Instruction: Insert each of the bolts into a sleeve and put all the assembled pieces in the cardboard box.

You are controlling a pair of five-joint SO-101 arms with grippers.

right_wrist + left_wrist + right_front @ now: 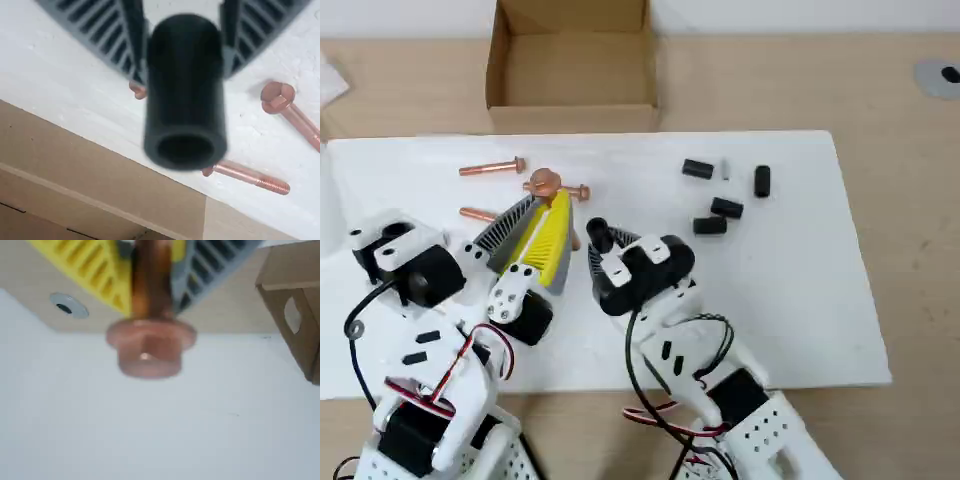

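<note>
Your left end effector [544, 204] is clamped on a bolt [150, 347]. Your right end effector [184, 47] is clamped on a sleeve [185, 115]. From above, the sleeve is near the bolt, at about 4 o'clock from it.

Line the bolt's thin end up with the sleeve's round hole. Then push slowly and straight.

The bolt is shiny copper with a wide, flat head. The sleeve is a smooth black tube. The cardboard box [570, 70] sits at 12 o'clock on the worktop [900, 200]. Spare sleeves [725, 208] lie at 2 o'clock.
</note>
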